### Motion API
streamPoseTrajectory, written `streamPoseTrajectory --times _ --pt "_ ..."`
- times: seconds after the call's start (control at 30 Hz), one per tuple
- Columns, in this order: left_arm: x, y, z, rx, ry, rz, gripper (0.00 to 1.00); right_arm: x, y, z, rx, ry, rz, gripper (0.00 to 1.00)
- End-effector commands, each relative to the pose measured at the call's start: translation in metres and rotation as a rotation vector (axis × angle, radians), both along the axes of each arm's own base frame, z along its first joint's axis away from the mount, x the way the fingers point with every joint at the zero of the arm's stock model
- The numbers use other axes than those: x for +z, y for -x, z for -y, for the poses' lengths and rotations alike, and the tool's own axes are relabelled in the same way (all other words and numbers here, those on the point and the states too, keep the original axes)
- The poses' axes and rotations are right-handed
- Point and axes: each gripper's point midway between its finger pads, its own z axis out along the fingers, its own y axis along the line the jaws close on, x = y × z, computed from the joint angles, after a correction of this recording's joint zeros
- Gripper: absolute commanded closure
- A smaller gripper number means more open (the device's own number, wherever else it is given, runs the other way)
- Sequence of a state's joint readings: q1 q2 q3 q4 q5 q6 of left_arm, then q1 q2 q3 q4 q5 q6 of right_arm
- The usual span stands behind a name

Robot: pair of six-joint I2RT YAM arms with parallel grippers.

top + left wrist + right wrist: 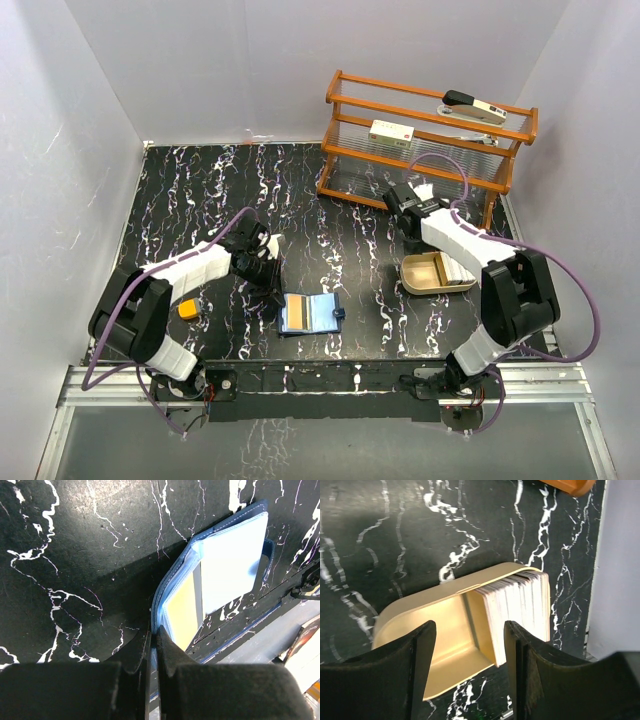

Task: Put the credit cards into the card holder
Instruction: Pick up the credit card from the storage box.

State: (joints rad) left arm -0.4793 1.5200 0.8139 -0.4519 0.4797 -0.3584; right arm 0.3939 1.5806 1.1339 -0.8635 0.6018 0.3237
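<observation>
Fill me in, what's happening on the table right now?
Card loading, with the right gripper moving. The card holder lies open on the table, and the left gripper sits at its edge, fingers together. The right gripper is open over the beige tray, where the credit cards stand stacked at one end.

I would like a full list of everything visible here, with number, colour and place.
table: one, black with white veins, under everything.
card holder: one, navy, lying open, near middle.
credit cards: one white stack, number unclear, in the tray's right end.
tray: one, beige, right of the card holder.
rack: one, orange-brown wood, far right.
white device: one, black-tipped, rack's top shelf.
white box: one, rack's lower shelf.
orange object: one, small, near left of the table.
left gripper: black, shut, beside the card holder.
right gripper: black, open, above the tray.
</observation>
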Motion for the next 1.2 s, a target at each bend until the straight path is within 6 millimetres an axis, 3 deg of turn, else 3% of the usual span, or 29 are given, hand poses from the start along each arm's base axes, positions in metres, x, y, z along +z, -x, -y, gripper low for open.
streamPoseTrajectory --times 0.0,0.5,0.77,1.17 --pt "0.018 -0.002 0.003 -0.017 0.045 0.035 1.00 -0.002 0.003 0.027 -0.052 0.107 0.002 0.46" --pt "0.024 -0.002 0.006 -0.029 0.070 0.047 1.00 -0.030 0.012 0.050 -0.082 0.187 -0.087 0.47" --pt "0.034 -0.008 0.005 -0.014 0.075 0.111 1.00 -0.025 0.011 0.055 -0.097 0.221 -0.073 0.56" --pt "0.033 -0.008 0.004 -0.012 0.070 0.108 1.00 -0.012 0.008 0.054 -0.104 0.198 -0.035 0.68"
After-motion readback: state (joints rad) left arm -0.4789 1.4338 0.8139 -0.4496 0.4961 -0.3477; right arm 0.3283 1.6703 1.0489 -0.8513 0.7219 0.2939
